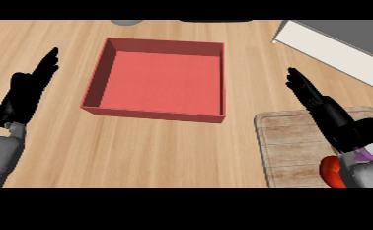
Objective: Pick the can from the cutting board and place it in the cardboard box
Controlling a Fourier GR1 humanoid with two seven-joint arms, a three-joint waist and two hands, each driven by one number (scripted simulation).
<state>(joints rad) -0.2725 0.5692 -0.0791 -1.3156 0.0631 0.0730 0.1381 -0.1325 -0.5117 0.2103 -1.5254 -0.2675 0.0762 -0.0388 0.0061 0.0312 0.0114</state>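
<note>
The can (pixel 330 171) lay on the board (pixel 291 145), just under the right wrist; the right hand (pixel 320 108) hovered open, fingers straight, holding nothing; the left hand (pixel 27 93) rested open; the box (pixel 98 73) held nothing; grasp and placing both remained.

A square red open-topped box (pixel 161 80) sits on the light wooden counter (pixel 146 150). Right of it lies a pale wooden cutting board (pixel 291 145) bearing a purple can (pixel 331 171), with the open black right hand (pixel 324 110) above it. The open black left hand (pixel 27 93) rests at the left edge.
</note>
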